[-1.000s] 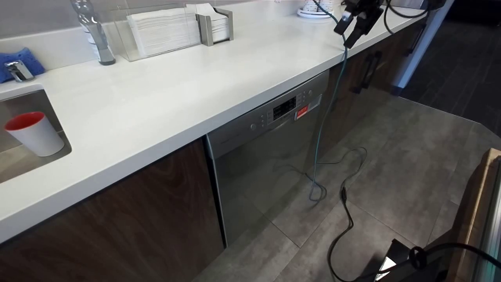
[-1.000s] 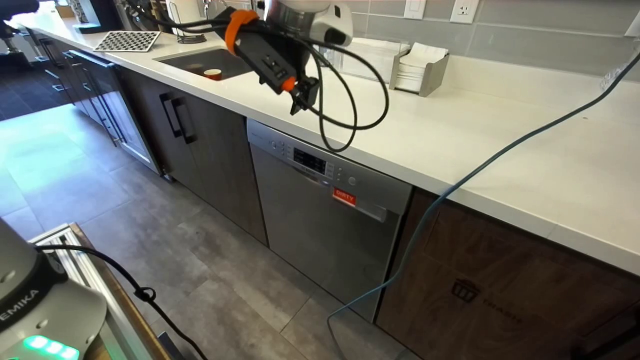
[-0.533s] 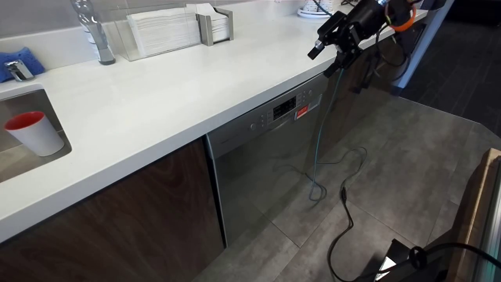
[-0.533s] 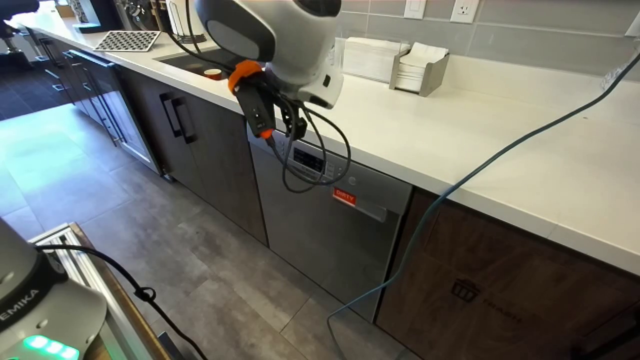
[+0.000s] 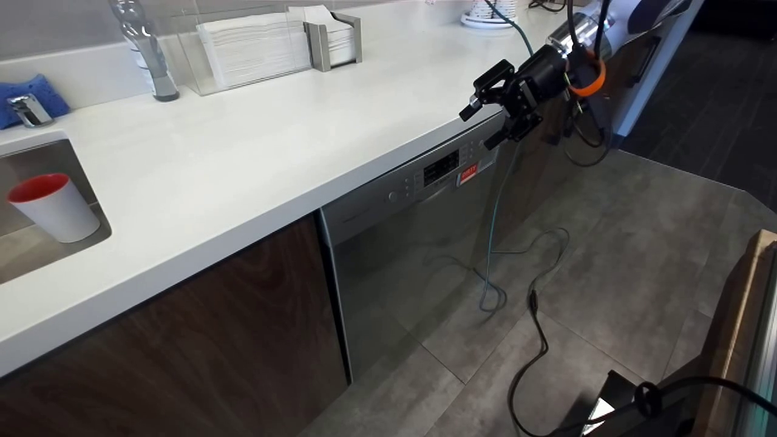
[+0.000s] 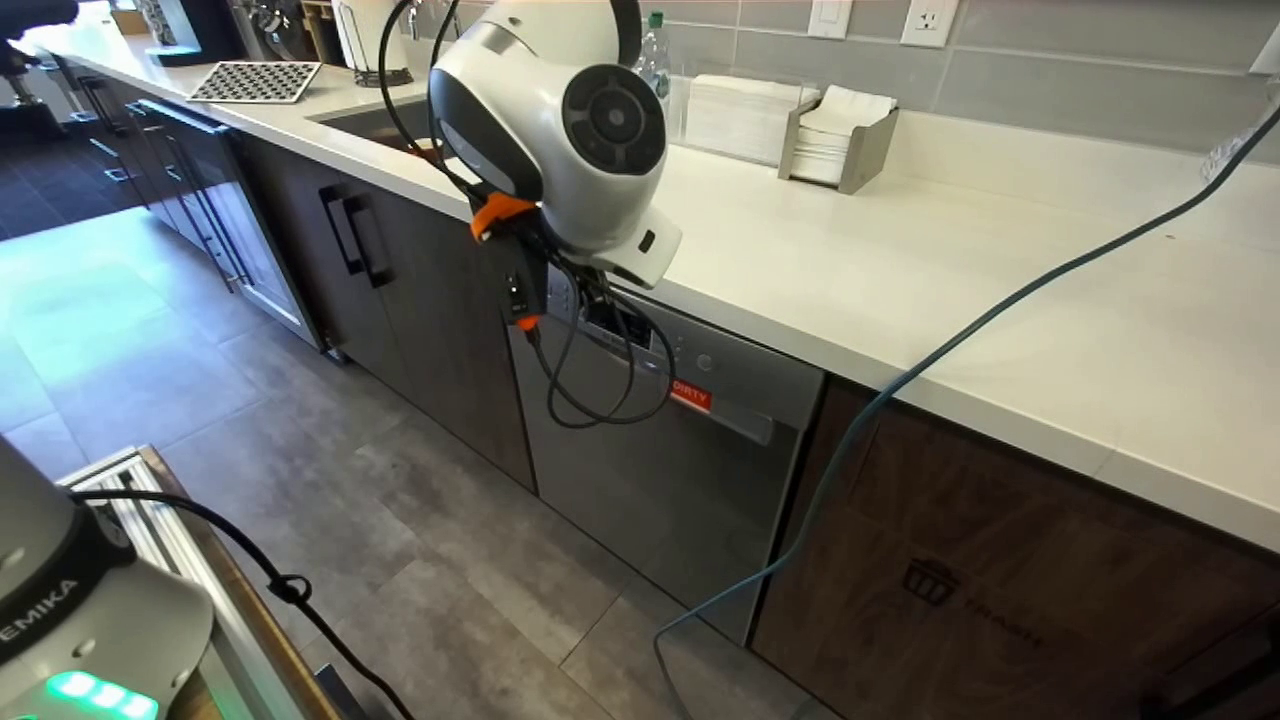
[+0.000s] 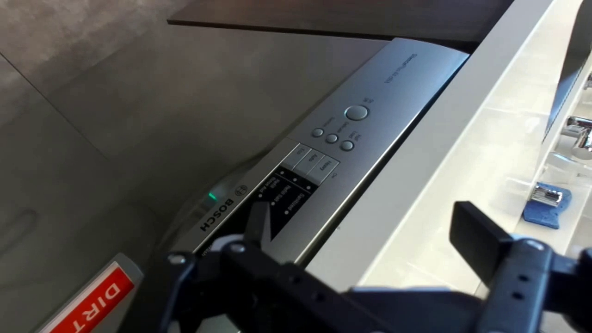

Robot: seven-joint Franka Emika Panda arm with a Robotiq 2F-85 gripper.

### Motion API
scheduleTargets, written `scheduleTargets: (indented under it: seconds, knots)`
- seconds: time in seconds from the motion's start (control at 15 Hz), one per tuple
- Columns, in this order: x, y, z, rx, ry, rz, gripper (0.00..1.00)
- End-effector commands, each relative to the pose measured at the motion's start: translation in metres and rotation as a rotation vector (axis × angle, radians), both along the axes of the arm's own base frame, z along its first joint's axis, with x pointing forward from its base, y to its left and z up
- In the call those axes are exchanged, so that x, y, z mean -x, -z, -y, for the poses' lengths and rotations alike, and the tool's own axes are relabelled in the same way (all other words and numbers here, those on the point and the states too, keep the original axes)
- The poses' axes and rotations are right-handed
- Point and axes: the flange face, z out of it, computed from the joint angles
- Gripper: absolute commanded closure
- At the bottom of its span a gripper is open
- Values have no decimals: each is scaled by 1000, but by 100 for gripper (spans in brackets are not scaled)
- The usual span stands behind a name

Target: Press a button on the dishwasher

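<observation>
The dishwasher [image 5: 413, 273] has a brushed-steel front under the counter; it also shows in the other views [image 6: 650, 480] [image 7: 259, 88]. Its top panel carries a black display [image 5: 441, 167], partly covered by a finger in the wrist view [image 7: 296, 199]. The wrist view shows a large round button [image 7: 356, 112], small round buttons [image 7: 332, 138] and flat Eco, Auto and Heavy keys [image 7: 310, 163]. My gripper [image 5: 482, 127] is open and empty, near the counter edge by the panel's far end. In the wrist view my gripper [image 7: 360, 217] has its fingers wide apart. The arm hides the fingertips in an exterior view.
The white counter [image 5: 243, 158] overhangs the dishwasher front. A red DIRTY sign [image 6: 692, 395] sits below the panel. A napkin holder [image 5: 335, 39] and a sink with a cup [image 5: 57, 209] lie along the counter. A blue cable [image 6: 840, 470] hangs to the floor.
My gripper has come down from above the counter toward the dishwasher's control panel, moving left and lower in an exterior view. Its fingers stay apart. The dishwasher has not changed.
</observation>
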Motion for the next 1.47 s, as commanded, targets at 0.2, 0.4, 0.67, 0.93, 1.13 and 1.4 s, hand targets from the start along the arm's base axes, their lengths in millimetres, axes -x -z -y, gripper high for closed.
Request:
scheduleTargets:
  seconds: [0.2, 0.4, 0.67, 0.93, 1.13, 1.4]
  knots:
    - [-1, -4, 1, 0, 2, 7, 0]
    - [1, 10, -2, -38, 79, 1, 0]
    - [4, 27, -21, -119, 150, -18, 0]
    - [3, 52, -39, -161, 209, -40, 0]
    - [2, 68, -44, -183, 255, -22, 0]
    - [-3, 84, -49, -200, 280, 20, 41]
